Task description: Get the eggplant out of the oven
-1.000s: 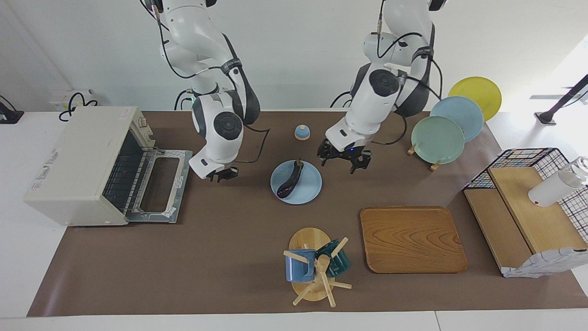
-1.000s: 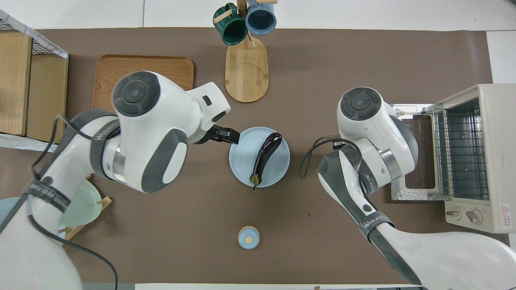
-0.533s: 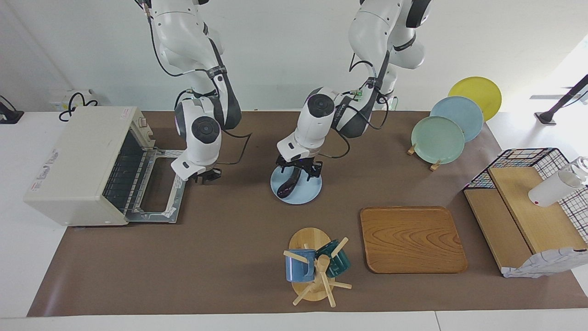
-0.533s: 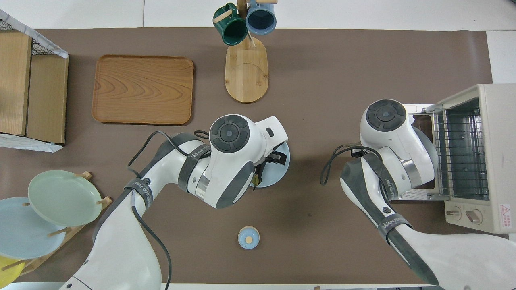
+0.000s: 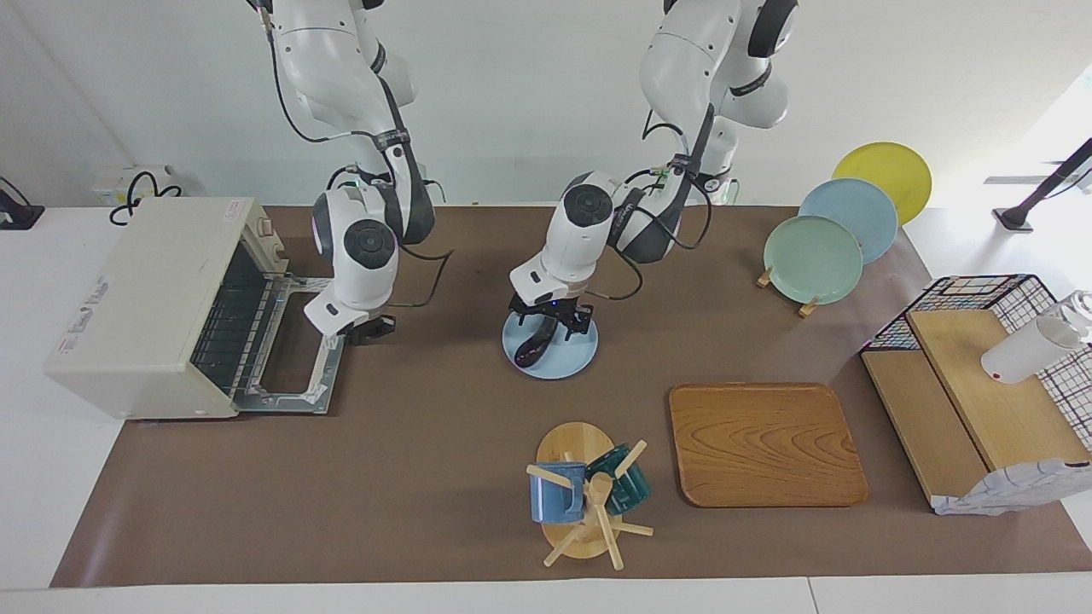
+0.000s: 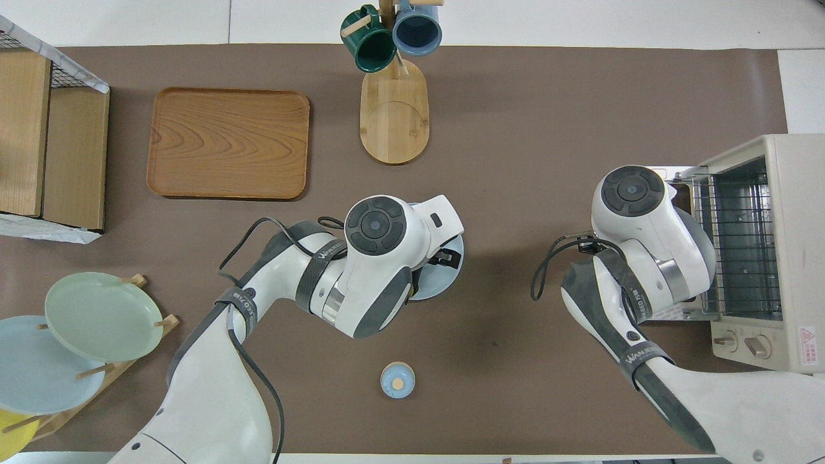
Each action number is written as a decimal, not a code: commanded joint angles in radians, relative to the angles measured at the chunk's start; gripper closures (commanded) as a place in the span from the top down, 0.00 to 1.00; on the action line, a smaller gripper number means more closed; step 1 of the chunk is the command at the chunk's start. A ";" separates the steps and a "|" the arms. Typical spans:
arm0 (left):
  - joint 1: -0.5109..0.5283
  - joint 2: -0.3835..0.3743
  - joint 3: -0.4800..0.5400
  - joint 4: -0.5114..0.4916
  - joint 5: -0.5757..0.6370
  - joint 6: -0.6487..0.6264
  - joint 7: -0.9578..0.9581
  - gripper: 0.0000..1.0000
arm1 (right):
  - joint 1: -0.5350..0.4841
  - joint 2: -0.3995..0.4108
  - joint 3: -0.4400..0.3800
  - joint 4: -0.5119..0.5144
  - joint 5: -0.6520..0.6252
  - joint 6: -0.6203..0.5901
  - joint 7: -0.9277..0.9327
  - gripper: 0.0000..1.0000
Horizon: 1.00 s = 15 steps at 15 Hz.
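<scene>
the eggplant (image 5: 536, 348) lies on a light blue plate (image 5: 573, 355) in the middle of the table, well apart from the oven (image 5: 153, 298), which sits at the right arm's end with its door (image 5: 294, 350) folded down flat and the wire rack bare. the left gripper (image 5: 550, 314) is down over the plate at the stem end of the eggplant, its fingers either side of it — whether they actually pinch it or only straddle it cannot be told from either view; in the overhead view the arm's wrist covers most of the plate (image 6: 451, 274) and all of the eggplant. the right gripper (image 5: 368, 331) hangs low beside the open oven door, at the door's edge toward the plate, and its fingers cannot be made out. a small blue knobbed lid (image 6: 397, 380) sits nearer the robots than the plate. farther from the robots stand a wooden mug tree (image 5: 584, 495) with two mugs and a wooden tray (image 5: 763, 443).
</scene>
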 commanded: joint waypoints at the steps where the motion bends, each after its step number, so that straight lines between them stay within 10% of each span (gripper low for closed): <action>1: -0.022 -0.009 0.015 -0.044 -0.018 0.064 0.007 1.00 | -0.022 -0.028 0.011 -0.030 -0.023 0.024 -0.031 0.15; 3: -0.022 -0.009 0.017 -0.045 -0.018 0.065 0.007 0.95 | -0.022 -0.028 0.011 -0.030 -0.035 0.030 -0.032 0.15; 10: -0.009 -0.009 0.015 -0.034 -0.018 0.033 0.008 0.05 | -0.033 -0.035 0.011 -0.013 -0.113 -0.028 -0.095 0.15; 15: 0.057 -0.065 0.015 -0.019 -0.023 -0.065 0.010 0.00 | -0.033 -0.063 0.010 0.045 -0.118 -0.144 -0.185 0.12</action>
